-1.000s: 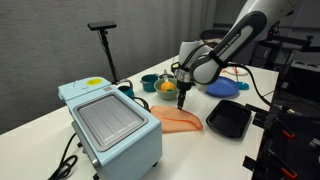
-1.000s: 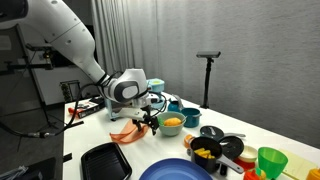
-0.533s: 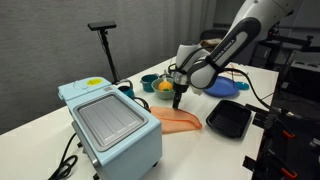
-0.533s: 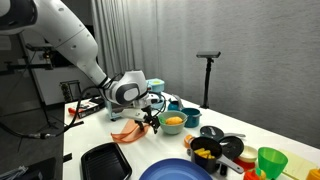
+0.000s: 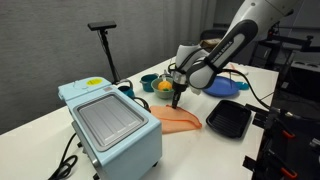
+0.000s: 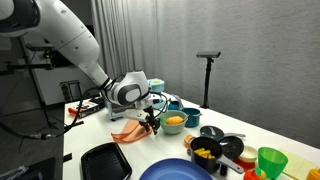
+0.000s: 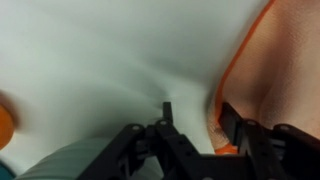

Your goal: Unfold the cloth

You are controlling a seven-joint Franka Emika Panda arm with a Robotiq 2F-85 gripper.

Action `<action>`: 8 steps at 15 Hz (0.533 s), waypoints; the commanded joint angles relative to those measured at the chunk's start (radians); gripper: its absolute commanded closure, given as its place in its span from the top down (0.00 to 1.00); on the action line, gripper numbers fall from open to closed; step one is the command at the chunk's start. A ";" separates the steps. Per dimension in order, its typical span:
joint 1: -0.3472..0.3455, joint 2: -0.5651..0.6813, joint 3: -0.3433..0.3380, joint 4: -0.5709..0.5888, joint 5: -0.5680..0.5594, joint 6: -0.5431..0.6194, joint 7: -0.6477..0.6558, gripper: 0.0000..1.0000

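Just below end effector (image 5: 179, 102), orange cloth (image 5: 180, 121) edge; gripper half open and closing, not yet gripping.

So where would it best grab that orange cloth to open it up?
Likely its edge beside the gripper, pinched from straight above. The cloth lies flat on the table, so only its thin rim offers a hold; the wrist view shows that rim beside the right finger.

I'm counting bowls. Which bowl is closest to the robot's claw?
The teal bowl holding something orange, right beside the gripper. The black pans sit farther away, toward the green cup.
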 commanded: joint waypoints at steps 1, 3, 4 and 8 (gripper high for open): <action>0.009 -0.008 -0.032 0.010 -0.026 0.019 0.035 0.22; 0.008 -0.013 -0.046 0.005 -0.028 0.012 0.043 0.06; 0.006 -0.016 -0.052 0.002 -0.028 0.007 0.046 0.01; 0.014 -0.027 -0.102 -0.007 -0.048 -0.005 0.073 0.00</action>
